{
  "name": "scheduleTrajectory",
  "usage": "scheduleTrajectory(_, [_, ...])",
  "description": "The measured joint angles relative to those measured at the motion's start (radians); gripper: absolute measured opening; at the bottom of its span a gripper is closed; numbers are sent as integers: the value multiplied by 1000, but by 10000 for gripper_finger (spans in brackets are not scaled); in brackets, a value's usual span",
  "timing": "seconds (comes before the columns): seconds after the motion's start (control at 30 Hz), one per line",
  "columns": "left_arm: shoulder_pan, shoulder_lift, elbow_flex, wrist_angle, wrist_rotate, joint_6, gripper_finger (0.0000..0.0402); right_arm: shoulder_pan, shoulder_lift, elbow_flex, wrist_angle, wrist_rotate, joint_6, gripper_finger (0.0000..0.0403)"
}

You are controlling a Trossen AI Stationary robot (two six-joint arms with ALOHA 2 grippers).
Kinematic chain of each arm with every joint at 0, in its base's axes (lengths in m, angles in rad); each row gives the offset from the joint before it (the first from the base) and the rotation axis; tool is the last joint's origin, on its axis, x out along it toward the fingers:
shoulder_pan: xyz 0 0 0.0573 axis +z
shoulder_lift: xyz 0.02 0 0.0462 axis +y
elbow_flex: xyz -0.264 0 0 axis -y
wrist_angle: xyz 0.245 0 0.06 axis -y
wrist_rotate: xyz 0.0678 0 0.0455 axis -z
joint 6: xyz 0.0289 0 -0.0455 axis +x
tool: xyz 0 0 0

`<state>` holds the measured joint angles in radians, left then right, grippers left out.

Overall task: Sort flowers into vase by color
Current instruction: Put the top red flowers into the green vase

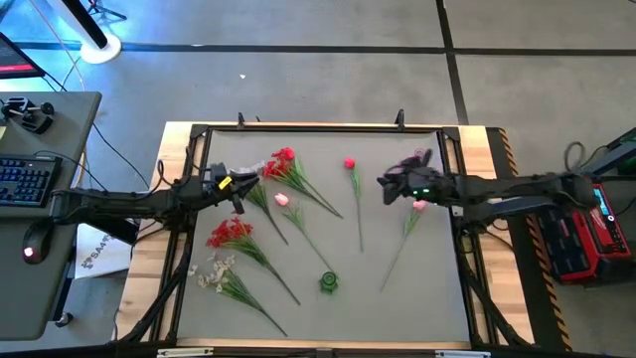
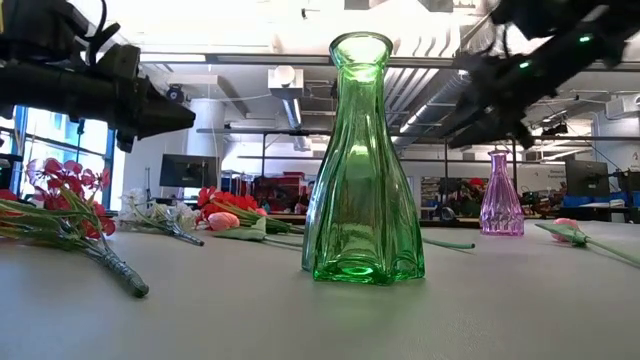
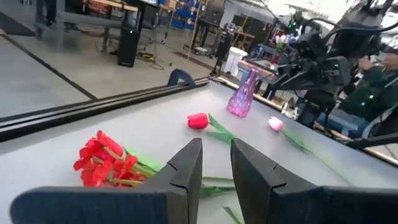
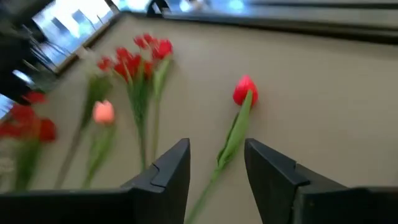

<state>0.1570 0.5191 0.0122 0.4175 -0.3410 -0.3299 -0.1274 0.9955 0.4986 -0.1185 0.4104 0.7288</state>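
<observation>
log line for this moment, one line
left gripper open, empty, over white spray | right gripper open, empty, over red bud | green vase empty

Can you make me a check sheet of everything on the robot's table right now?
Surface: grey table mat in a dark frame.
Job's things: red blossom clusters and, white small-blossom sprays, red buds, pink buds and, all lying flat; green glass vase and pink glass vase upright, empty.
Clutter: nothing seen.
Grippers: left gripper and right gripper open, empty, above the flowers.
Cables: black cables beside the table.
Surroundings: black keyboard, workshop behind.
</observation>
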Motion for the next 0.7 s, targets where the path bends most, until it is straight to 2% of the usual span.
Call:
scheduleTrajectory(0.13, [0, 41, 0, -2, 6, -1, 74, -27, 167, 112, -39, -22, -56, 138])
scheduleTrajectory(0.27, [-1, 82, 0, -2, -26, -18, 74, -74, 300, 249, -177, -53, -161, 138])
scheduleTrajectory(0.4, [0, 114, 0, 6, -83, -18, 74, -104, 422, 350, -137, -60, -337, 138])
scheduleTrajectory(0.57, [0, 136, 0, 74, -172, 8, 74, -144, 590, 462, 38, -204, -542, 138])
scheduleTrajectory(0.7, [0, 137, 0, 181, -217, -29, 74, -185, 713, 597, 29, -380, -517, 138])
